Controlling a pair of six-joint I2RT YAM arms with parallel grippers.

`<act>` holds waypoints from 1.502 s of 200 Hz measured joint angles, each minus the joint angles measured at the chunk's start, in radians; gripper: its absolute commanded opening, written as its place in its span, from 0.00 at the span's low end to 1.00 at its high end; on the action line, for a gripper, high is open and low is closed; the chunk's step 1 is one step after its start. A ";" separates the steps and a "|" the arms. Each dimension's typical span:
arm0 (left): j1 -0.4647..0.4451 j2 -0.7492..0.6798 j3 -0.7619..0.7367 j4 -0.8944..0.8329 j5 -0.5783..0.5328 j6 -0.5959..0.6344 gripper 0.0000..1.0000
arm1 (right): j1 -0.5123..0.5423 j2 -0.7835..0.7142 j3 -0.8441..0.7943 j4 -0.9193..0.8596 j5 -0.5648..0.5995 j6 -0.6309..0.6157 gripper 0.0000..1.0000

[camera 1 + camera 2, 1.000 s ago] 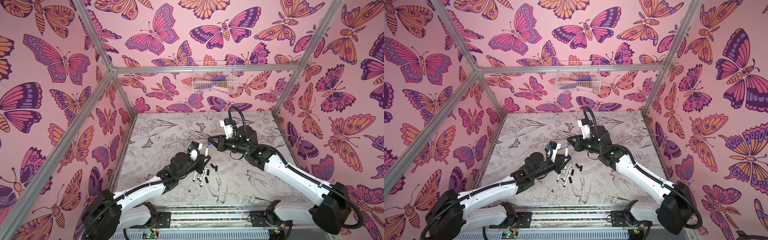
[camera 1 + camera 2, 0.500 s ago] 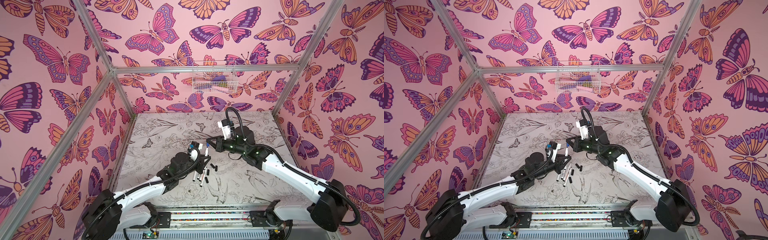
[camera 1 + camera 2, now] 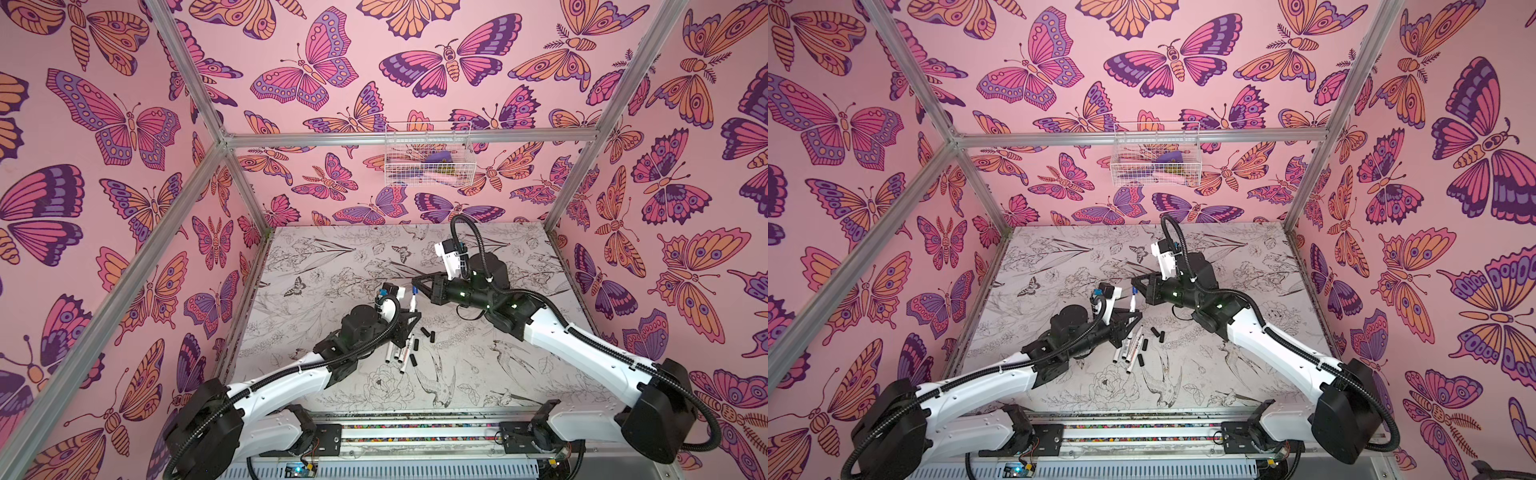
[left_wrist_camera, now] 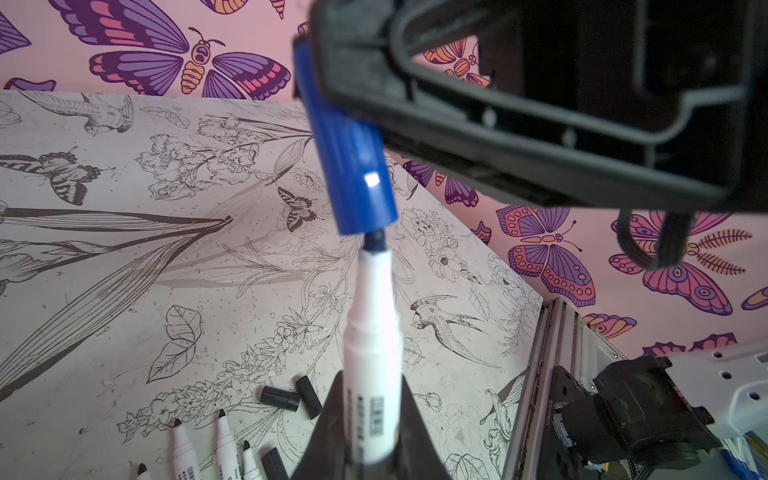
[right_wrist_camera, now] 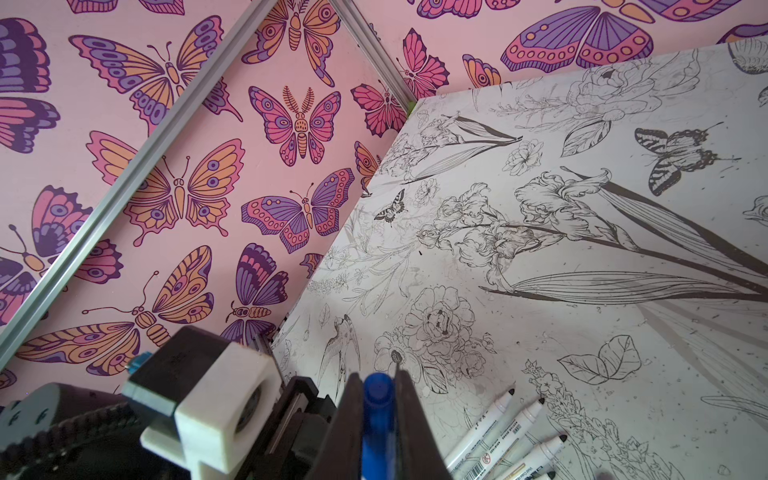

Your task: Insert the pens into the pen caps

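Observation:
My left gripper [image 4: 372,436] is shut on a white pen [image 4: 372,332] and holds it upright above the table. My right gripper [image 5: 377,399] is shut on the blue pen cap [image 5: 377,415]. In the left wrist view the blue cap [image 4: 349,166] hangs tilted over the pen, and the pen's dark tip sits just at its open mouth. In both top views the two grippers meet mid-table, the left gripper [image 3: 409,320] below the right gripper [image 3: 417,286]. Several loose pens [image 3: 399,353] and black pen caps [image 3: 428,333] lie beside them.
The loose pens [image 3: 1129,349] and black caps [image 3: 1157,333] lie just in front of the left gripper [image 3: 1129,318]. A white wire basket [image 3: 428,156] hangs on the back wall. Butterfly-patterned walls with metal frame posts [image 3: 577,145] enclose the table.
My right gripper has moved left with the blue cap, up to the tip of the pen. The left arm and its pen have stayed where they were.

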 measured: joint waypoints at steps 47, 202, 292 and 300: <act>-0.003 -0.002 0.000 0.000 -0.005 0.021 0.00 | 0.011 -0.017 -0.007 -0.003 -0.004 0.000 0.00; -0.021 -0.028 0.000 0.005 -0.047 0.054 0.00 | 0.025 -0.080 -0.059 -0.002 -0.029 -0.066 0.00; -0.050 -0.026 0.006 -0.028 -0.158 0.192 0.00 | 0.059 -0.072 -0.029 -0.056 0.018 -0.167 0.00; -0.055 -0.026 0.003 -0.023 -0.179 0.210 0.00 | 0.060 -0.072 -0.029 -0.058 0.017 -0.174 0.01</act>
